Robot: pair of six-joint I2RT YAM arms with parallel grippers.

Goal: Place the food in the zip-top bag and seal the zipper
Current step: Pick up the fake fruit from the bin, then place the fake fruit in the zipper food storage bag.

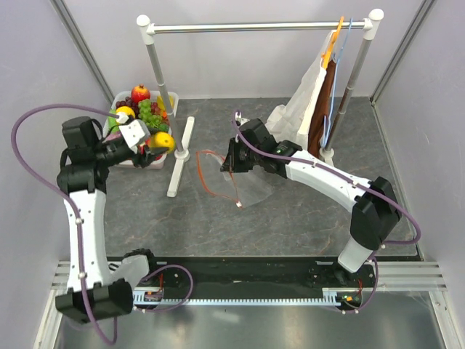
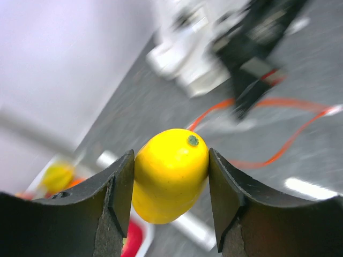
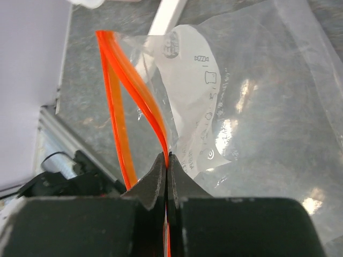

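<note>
My left gripper [image 1: 158, 143] is shut on a yellow mango [image 2: 170, 174] and holds it just right of the food bin; the mango also shows from above [image 1: 163, 140]. The clear zip-top bag [image 1: 243, 185] lies on the grey table mid-scene, its mouth open toward the left. My right gripper [image 3: 167, 160] is shut on one orange-red zipper [image 3: 153, 115] edge of the bag [image 3: 257, 107] and holds it up; the other edge [image 3: 115, 118] hangs lower. From above, my right gripper [image 1: 229, 161] is at the bag's upper edge. A white slider [image 1: 238, 205] sits at the zipper's near end.
A white bin [image 1: 121, 97] at the back left holds a lemon [image 1: 125, 113], red apple [image 1: 140, 92], green grapes [image 1: 150, 113] and more food. A white clothes rack [image 1: 261, 27] stands behind, its foot [image 1: 180, 156] between bin and bag. White cloth hangs [image 1: 312, 94] at right.
</note>
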